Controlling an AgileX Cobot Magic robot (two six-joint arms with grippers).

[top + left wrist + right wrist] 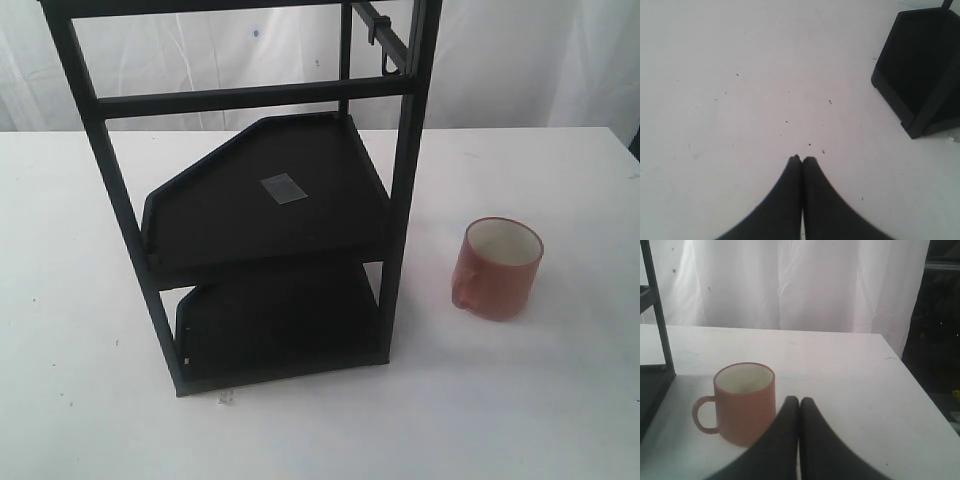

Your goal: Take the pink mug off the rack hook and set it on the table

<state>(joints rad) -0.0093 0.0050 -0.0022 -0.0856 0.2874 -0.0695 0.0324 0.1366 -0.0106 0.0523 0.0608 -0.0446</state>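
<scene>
The pink mug point(500, 268) stands upright on the white table point(540, 390), to the right of the black rack point(270, 200), its handle turned toward the rack. In the right wrist view the pink mug point(744, 402) sits just beside my right gripper point(799, 400), which is shut and holds nothing. My left gripper point(802, 159) is shut too, empty, above bare table point(740, 100), with a corner of the rack point(920, 70) off to one side. Neither gripper shows in the exterior view.
A bare hook point(388, 62) hangs from the rack's top bar. A white curtain point(790, 285) backs the table. The table's edge point(910, 380) runs past the right gripper, with dark space beyond.
</scene>
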